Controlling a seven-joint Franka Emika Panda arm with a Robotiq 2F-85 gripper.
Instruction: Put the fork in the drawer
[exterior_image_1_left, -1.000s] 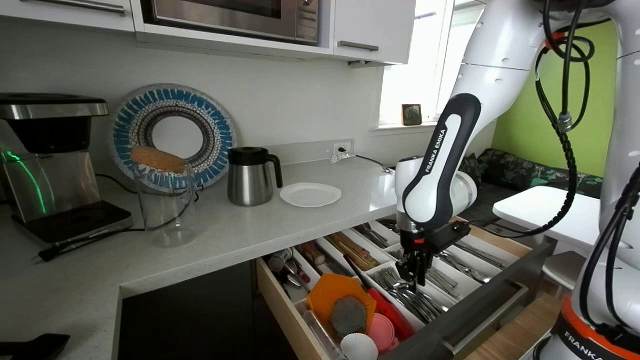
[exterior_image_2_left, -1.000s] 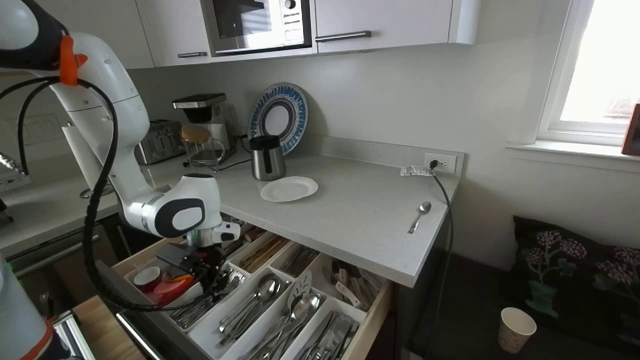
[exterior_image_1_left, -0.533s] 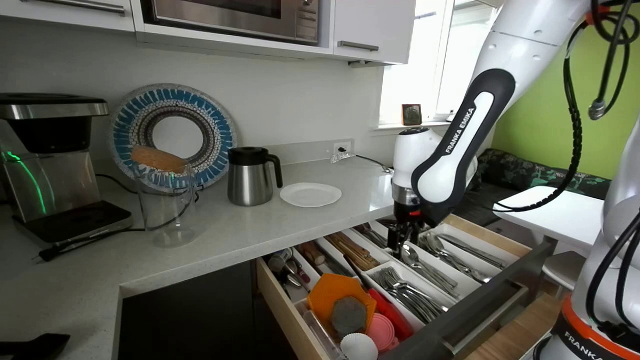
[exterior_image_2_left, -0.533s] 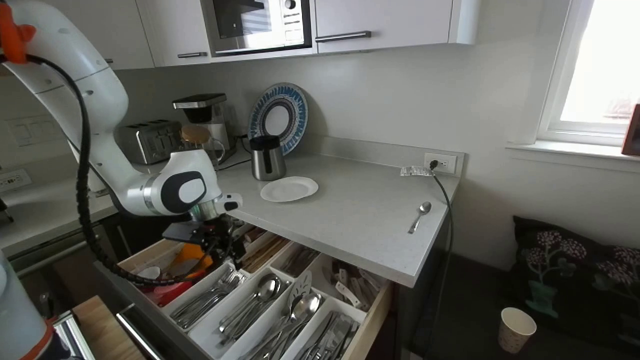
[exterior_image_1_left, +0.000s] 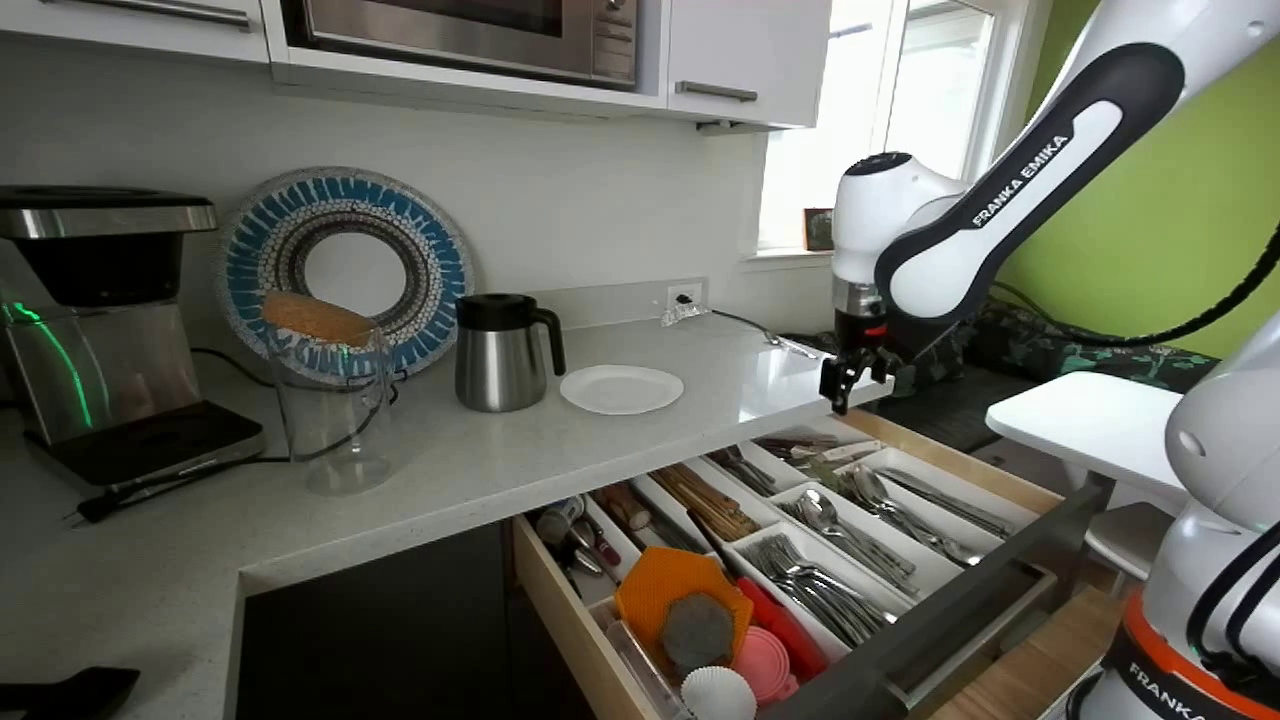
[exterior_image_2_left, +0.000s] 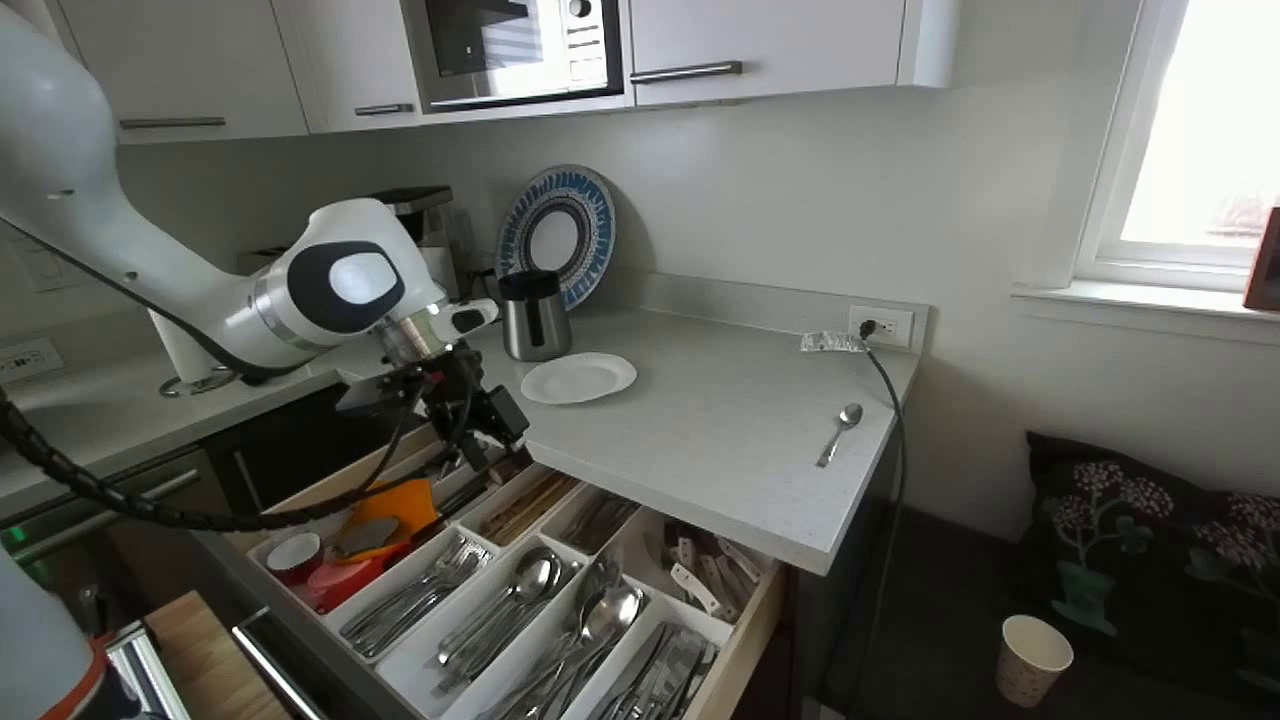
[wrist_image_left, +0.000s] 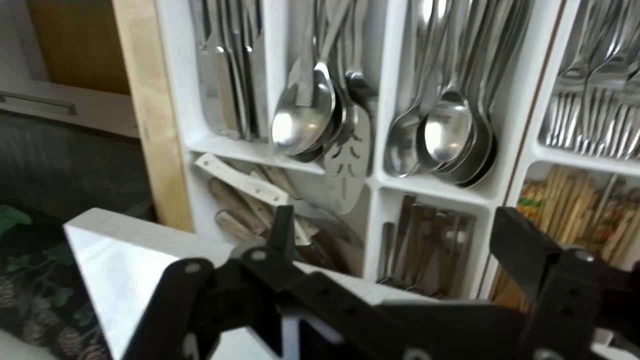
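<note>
The drawer (exterior_image_1_left: 585, 640) stands pulled out below the counter, its wooden side (wrist_image_left: 150, 115) showing at the left in the wrist view. Several metal forks (exterior_image_1_left: 815, 590) lie together in one white compartment; their tines (wrist_image_left: 590, 120) appear at the right in the wrist view. Which of them is the task's fork I cannot tell. My gripper (wrist_image_left: 395, 230) is open, its fingers wide apart with nothing between them. It hangs above the counter edge over the drawer's back part, clear of the forks, as an exterior view also shows the gripper (exterior_image_2_left: 500, 435).
Neighbouring compartments hold spoons (wrist_image_left: 447, 130), knives (exterior_image_2_left: 660, 670) and wooden sticks (exterior_image_1_left: 705, 500). A spoon (exterior_image_2_left: 840, 435) lies on the counter (exterior_image_2_left: 700, 430) near its corner. A white plate (exterior_image_1_left: 622, 390) and a steel jug (exterior_image_1_left: 500, 355) stand further along. An orange mat (exterior_image_1_left: 670, 590) sits in the drawer.
A second ago my gripper was down at the fork compartment. It has since risen and swung away toward the counter edge, and its fingers now stand wide. The forks remain in their compartment.
</note>
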